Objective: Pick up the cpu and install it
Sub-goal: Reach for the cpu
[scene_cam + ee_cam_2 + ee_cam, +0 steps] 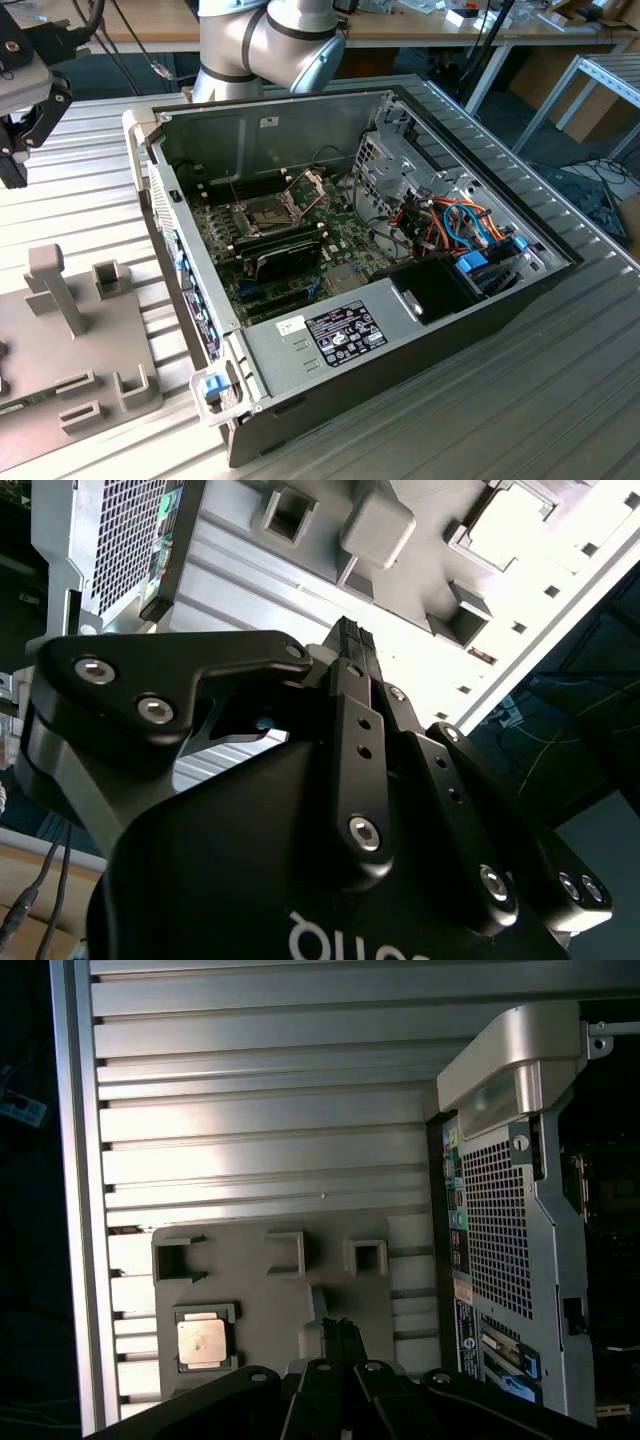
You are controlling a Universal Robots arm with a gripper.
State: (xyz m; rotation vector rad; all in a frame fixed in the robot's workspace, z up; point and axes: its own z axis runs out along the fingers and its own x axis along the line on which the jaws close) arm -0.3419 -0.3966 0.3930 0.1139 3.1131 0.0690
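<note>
In the exterior view your gripper hangs at the exterior view's left edge. It is over the slatted table and above the grey fixture plate, outside the open computer case. Inside the case the socket lies bare with its hinged frame swung up, so by my reading nothing is installed yet. Mind the tall post rising from the plate; it is the nearest thing to clip on a descent.

In the second wrist view the gripper has its fingers pressed together with nothing between them. A raised block of the plate stands just beyond the tips.

In the first wrist view the cpu lies flat, metal top up, in a framed pocket at a corner of the fixture plate. The gripper hovers over the plate, apart from the chip and not lined up with it.

I judge the step in hand to be the reach for the pick. To do it well, spread the fingers before you go down. Centre them over the chip and square them to its sides, so the pads meet its edges rather than the pocket's frame.

There is open room over the bare slats of the table. It is tighter toward the case's perforated end wall on one side and toward the table's edge close by the pocket on the other.
</note>
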